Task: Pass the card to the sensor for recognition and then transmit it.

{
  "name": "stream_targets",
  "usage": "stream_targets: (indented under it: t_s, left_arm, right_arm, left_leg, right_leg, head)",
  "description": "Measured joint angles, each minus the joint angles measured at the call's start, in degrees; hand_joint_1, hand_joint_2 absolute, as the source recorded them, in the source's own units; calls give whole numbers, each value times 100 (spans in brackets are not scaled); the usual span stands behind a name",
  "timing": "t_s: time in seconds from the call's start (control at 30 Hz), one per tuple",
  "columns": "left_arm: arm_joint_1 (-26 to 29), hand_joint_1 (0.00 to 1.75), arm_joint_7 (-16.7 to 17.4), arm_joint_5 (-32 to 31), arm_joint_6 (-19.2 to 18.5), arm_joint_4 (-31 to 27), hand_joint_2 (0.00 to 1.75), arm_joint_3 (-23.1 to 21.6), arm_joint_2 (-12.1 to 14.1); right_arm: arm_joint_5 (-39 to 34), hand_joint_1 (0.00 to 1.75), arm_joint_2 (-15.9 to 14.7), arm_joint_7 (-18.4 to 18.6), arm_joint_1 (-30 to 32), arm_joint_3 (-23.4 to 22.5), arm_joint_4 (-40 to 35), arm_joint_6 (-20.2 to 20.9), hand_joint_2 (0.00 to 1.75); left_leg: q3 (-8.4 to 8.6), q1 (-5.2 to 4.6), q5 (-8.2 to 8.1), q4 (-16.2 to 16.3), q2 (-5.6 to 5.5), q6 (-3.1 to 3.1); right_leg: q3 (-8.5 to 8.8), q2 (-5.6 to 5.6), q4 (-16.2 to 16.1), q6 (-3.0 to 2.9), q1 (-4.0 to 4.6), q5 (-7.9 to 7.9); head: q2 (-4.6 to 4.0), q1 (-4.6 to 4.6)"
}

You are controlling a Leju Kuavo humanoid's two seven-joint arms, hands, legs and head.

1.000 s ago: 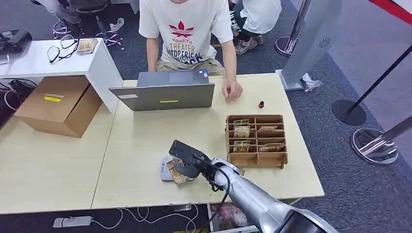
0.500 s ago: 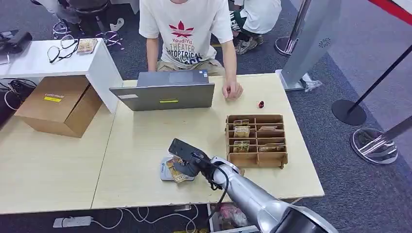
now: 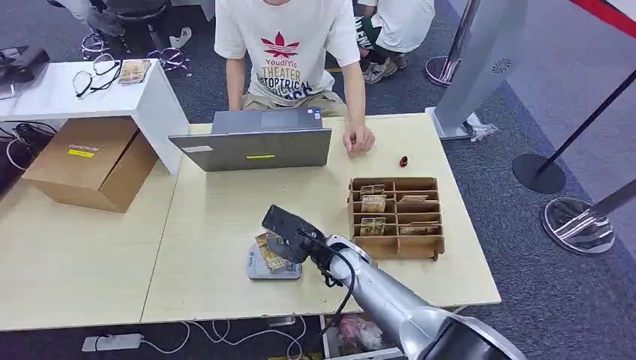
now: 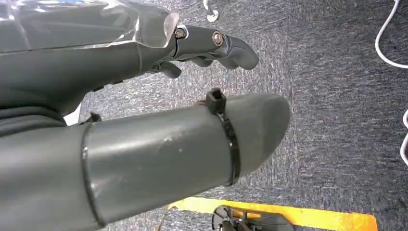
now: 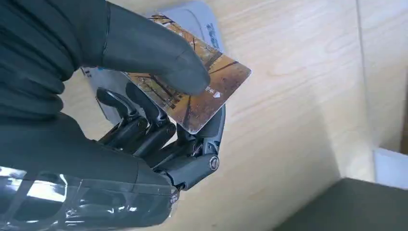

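The right hand (image 3: 289, 240) holds the card (image 3: 268, 250) pinched between its thick thumb and darker fingers (image 5: 159, 126), as the right wrist view makes plain: the thumb presses on the card's printed face while the fingers back it from beneath. The card hangs over the sensor (image 3: 274, 266), a small pale pad lying on the worktop (image 3: 217, 225) near the robot's edge. Whether the card touches the pad or hovers just above it cannot be told. So the picking-up is done and the card is at the reader; I judge the recognition step to be under way or just ending. What remains is the handing on, most likely toward the person (image 3: 289, 52) seated across the worktop behind the laptop (image 3: 255, 146), whose hand rests on the far edge. The wooden tray (image 3: 396, 216) of cards stands just to the right of the robot's arm.

The left hand (image 4: 207, 45) hangs over the carpeted floor (image 4: 337, 96), empty, its fingers loosely extended and apart from the thumb.

Compared with a second ago, the right hand has drawn up and slightly away from the robot: then it lay low over the pad and covered most of it, now the near half of the pad shows plainly below the card. The tray, laptop and person are unchanged.
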Motion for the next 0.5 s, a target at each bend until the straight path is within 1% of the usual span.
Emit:
stream_targets:
  t_s: [0.23,0.47,0.5]
  left_arm:
    - [0,0,9,0,2,0,0,-18,0]
    - [0,0,7,29,18,0,0,-50,2]
    - [0,0,7,39,18,0,0,-52,0]
  right_arm:
    - [-161,175,-216,-111,-3,-332,-585,-126,175]
    - [-186,175,-420,-236,106,-660,-1338,-361,175]
    - [-164,175,-452,-279,146,-725,-1511,-453,175]
  left_leg:
    - [0,0,0,0,0,0]
    - [0,0,0,1,0,0]
    - [0,0,0,1,0,0]
  right_leg:
    - [-1,0,-1,0,0,0]
    - [-2,0,0,0,0,0]
    - [-2,0,0,0,0,0]
  head:
    - [0,0]
    - [0,0]
    - [0,0]
